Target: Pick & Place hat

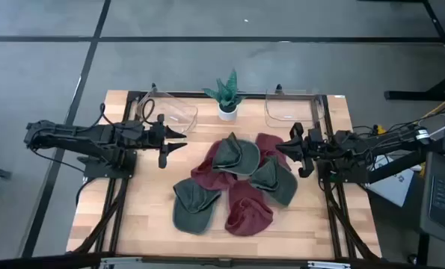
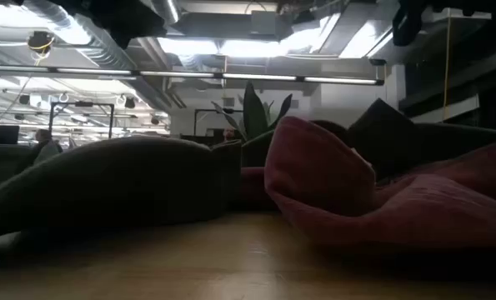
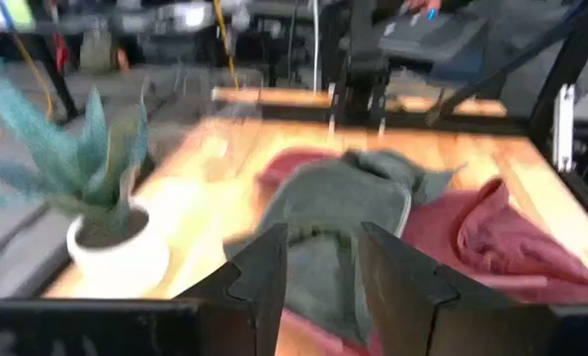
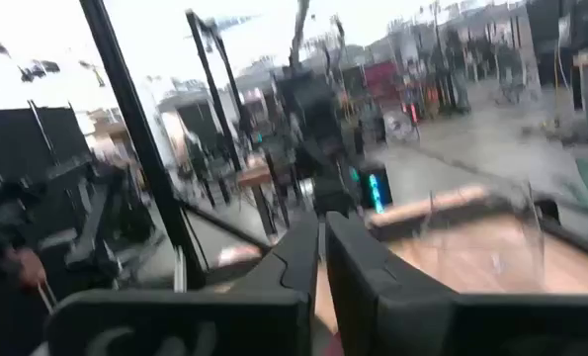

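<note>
Centrally, a pile of hats (image 1: pixel 237 183) is seen on the worktop (image 1: pixel 140 217), green and maroon ones overlapping. One green hat (image 1: pixel 194 205) lies at the pile's near-left edge, a maroon hat (image 1: pixel 248 211) just beside it, another green hat (image 1: pixel 235 155) on top toward the far side, and one more green hat (image 1: pixel 276 179) on the right. Behind the pile a potted plant (image 1: pixel 227 96) is set, flanked by two clear bins, the left bin (image 1: pixel 170 108) and the right bin (image 1: pixel 293 104).

The left claw (image 1: pixel 179 140) is held above the worktop to the left of the pile, pointing toward it; its fingers (image 3: pixel 264 282) are parted partway and nothing is gripped between them. In the left wrist view the top green hat is framed past the gap.

The right claw (image 1: pixel 282 148) is held at the pile's right edge, over the maroon cloth, with its fingers (image 4: pixel 358 267) drawn nearly together; nothing is seen held in them.
</note>
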You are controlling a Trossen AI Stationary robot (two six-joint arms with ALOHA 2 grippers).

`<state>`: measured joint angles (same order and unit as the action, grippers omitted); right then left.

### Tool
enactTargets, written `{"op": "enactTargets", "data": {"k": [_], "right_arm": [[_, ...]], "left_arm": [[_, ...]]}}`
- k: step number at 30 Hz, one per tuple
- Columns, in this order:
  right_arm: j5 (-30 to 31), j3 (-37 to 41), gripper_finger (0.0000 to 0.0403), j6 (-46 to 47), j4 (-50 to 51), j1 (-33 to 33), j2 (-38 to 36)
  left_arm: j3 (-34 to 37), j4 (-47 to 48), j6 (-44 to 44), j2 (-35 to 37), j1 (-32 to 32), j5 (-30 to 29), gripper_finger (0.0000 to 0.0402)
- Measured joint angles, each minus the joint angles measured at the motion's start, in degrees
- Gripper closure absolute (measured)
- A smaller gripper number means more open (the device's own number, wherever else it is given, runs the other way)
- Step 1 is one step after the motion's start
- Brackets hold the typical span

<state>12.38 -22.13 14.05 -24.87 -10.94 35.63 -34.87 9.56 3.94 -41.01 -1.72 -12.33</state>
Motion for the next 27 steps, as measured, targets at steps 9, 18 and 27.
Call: {"op": "enactTargets", "data": {"k": [9, 18, 27], "right_arm": [[0.0, 0.0, 0.0377, 3.5, 8.0, 0.0, 0.6], [0.0, -2.8, 0.0377, 5.6, 17.3, 0.0, 0.9], [-3.6, -20.5, 0.0377, 8.1, 50.6, 0.0, 9.3]], "left_arm": [[0.0, 0.3, 2.8, 0.0, -0.1, 2.4, 0.0279], [-3.2, 10.6, 2.0, -0.9, -0.2, 5.4, 0.0279], [-15.0, 30.5, 5.9, -4.0, -0.2, 12.4, 0.0278]]}}
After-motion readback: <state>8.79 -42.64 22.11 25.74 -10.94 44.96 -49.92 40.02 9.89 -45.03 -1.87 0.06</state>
